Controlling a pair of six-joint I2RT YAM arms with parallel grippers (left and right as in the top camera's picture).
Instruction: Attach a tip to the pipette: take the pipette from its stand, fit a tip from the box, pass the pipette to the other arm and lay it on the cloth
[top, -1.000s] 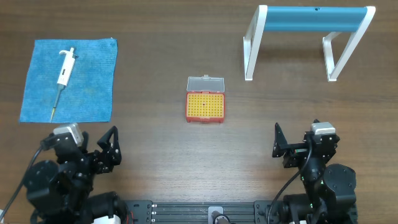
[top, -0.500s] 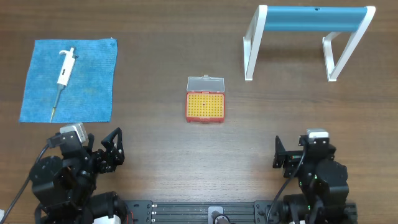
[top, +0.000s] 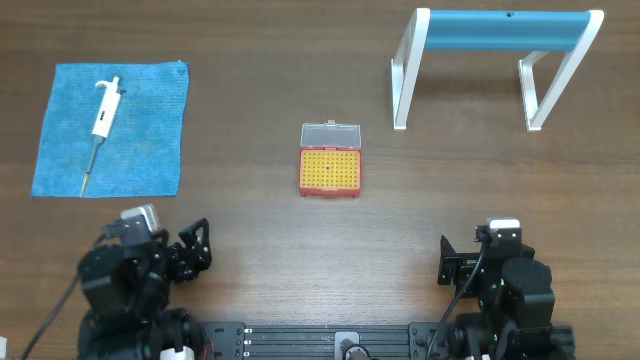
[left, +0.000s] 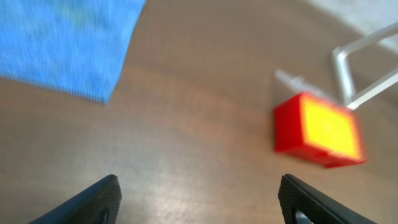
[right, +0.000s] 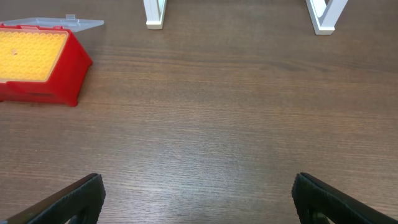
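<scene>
pulled back since a moment ago, left gripper (top: 196, 250) and right gripper (top: 446, 260) with fingers wide apart and empty, likely parked as done, tipped pipette (top: 104, 112) already laid on the cloth (top: 150, 150), well apart from tip box (top: 330, 172).

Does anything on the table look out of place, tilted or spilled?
Nothing stands out. The pipette lies on the cloth, the tip box sits open and level, and the stand is upright.
</scene>
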